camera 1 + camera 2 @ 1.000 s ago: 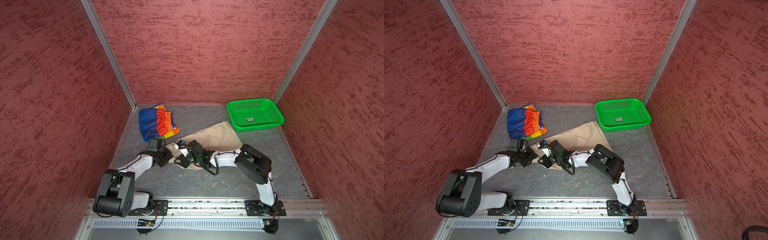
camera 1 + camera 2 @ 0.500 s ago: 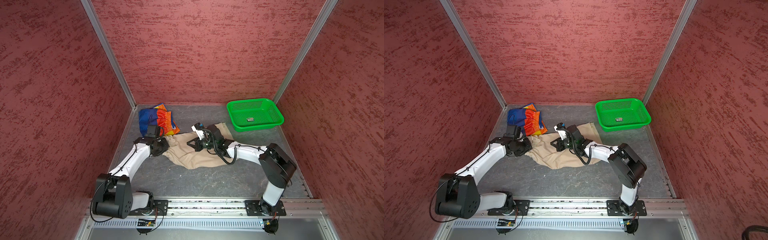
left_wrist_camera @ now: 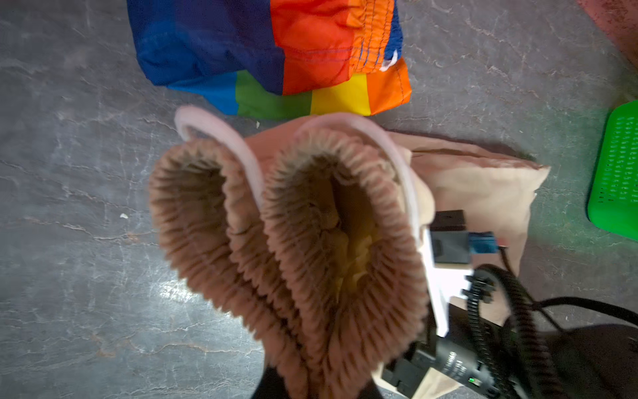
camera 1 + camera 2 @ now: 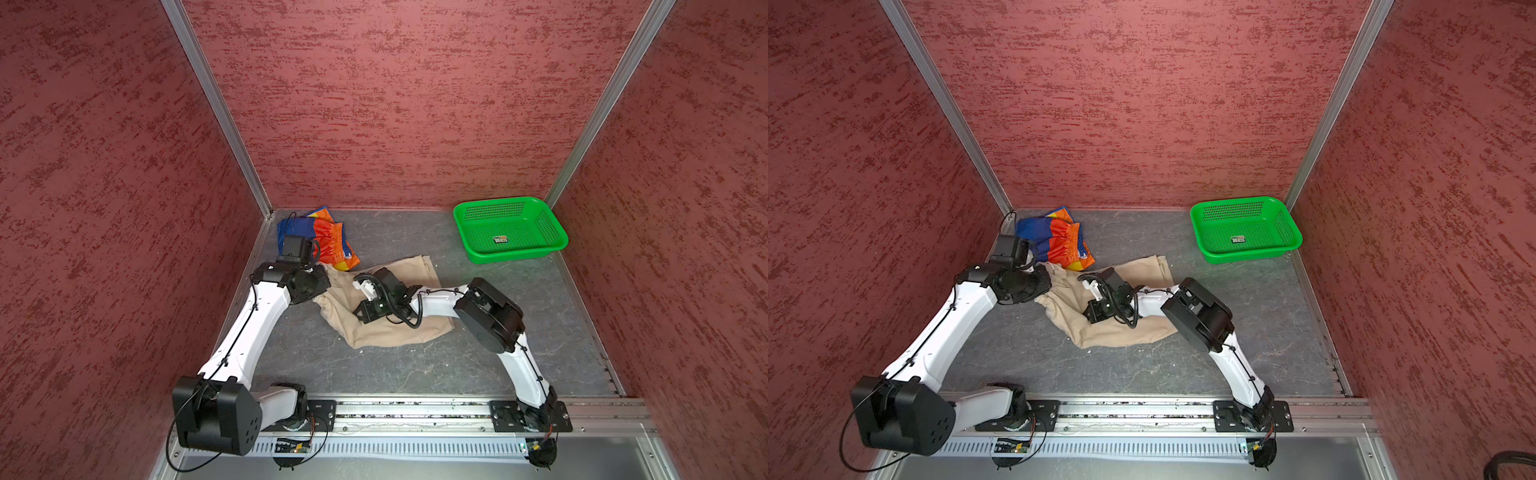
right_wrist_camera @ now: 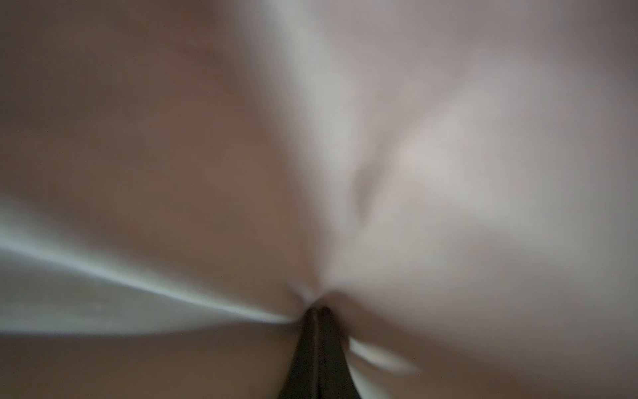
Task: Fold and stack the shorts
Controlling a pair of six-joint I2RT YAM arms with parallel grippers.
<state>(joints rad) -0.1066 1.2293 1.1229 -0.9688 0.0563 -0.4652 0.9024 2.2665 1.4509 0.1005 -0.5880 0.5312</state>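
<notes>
Fingers of the right gripper pinch the beige shorts, mid-frame in both top views; left gripper clamps their waistband. Recommended: move both grips level, fabric taut.

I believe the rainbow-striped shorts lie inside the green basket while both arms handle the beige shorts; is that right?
Not quite: the rainbow-striped shorts lie on the table near its back-left corner, outside the green basket, as both top views show. The rest holds.
</notes>
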